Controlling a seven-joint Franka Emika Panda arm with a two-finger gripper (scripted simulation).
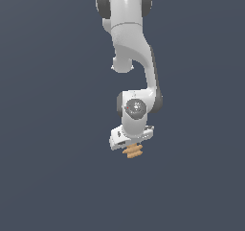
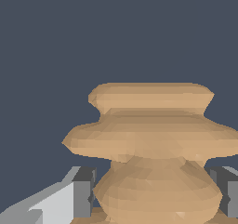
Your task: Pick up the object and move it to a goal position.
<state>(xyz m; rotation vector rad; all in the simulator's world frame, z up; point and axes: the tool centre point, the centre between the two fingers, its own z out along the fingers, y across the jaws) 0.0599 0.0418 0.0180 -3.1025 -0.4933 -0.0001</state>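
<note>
Just below centre of the exterior view, the pincer (image 1: 132, 145) is closed around the object (image 1: 133, 152), so pickup looks done, carrying to the unmarked goal remains.

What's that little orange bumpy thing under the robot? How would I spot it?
Find the big white robot arm hanging down the middle of the plain dark grey scene. Follow it down to its pincer; the bumpy object sits right under it, between the pincer's fingers. It's the only tan-orange thing, shaped like stacked uneven discs.
</note>
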